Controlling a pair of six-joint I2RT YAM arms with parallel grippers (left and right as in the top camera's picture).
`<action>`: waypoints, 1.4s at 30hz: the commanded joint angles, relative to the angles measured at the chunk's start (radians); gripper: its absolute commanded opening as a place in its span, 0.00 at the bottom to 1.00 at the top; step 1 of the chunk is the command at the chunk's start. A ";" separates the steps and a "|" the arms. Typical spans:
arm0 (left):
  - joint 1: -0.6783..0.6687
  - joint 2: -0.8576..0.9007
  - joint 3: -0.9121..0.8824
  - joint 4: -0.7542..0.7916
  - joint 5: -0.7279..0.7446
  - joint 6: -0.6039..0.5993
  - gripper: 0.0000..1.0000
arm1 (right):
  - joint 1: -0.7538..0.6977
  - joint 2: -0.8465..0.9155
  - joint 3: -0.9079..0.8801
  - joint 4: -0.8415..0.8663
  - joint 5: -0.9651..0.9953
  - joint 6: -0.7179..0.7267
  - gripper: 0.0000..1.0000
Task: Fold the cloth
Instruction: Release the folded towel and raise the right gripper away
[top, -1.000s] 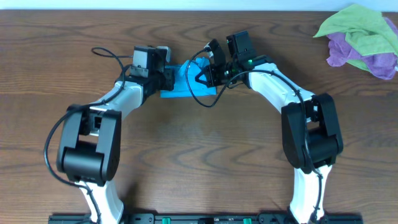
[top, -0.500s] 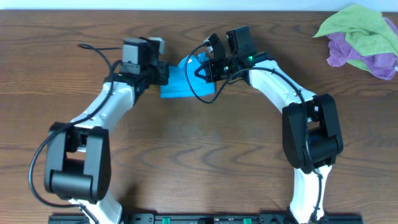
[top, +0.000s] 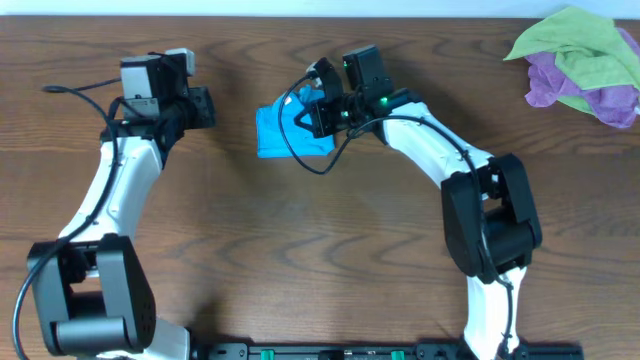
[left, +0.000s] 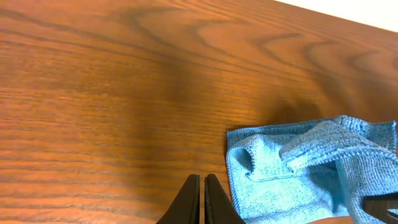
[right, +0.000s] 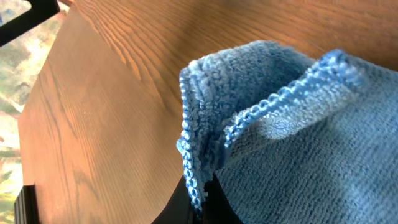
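Right gripper (right: 201, 188) pinched a raised edge of the cloth (top: 281, 136), while the left gripper (left: 203, 191) hung closed and empty, apart from it.

Cloth (top: 281, 138) partly under right pincer (top: 312, 106)

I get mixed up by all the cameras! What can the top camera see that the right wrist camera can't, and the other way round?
Only overhead: the left gripper, away from the cloth, plus a lime-green cloth and a purple cloth. Only right wrist: the cloth's stitched hem up close, pinched by the right gripper. Both: the cloth on the wooden table.
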 joint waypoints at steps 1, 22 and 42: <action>0.005 -0.021 0.023 -0.012 0.021 0.027 0.06 | 0.016 -0.028 0.024 0.013 0.019 0.014 0.01; 0.004 -0.021 0.023 -0.013 0.061 0.033 0.06 | 0.073 0.055 0.024 0.059 0.048 0.037 0.01; 0.003 -0.021 0.023 -0.014 0.068 0.032 0.06 | 0.102 0.129 0.024 0.148 0.078 0.068 0.01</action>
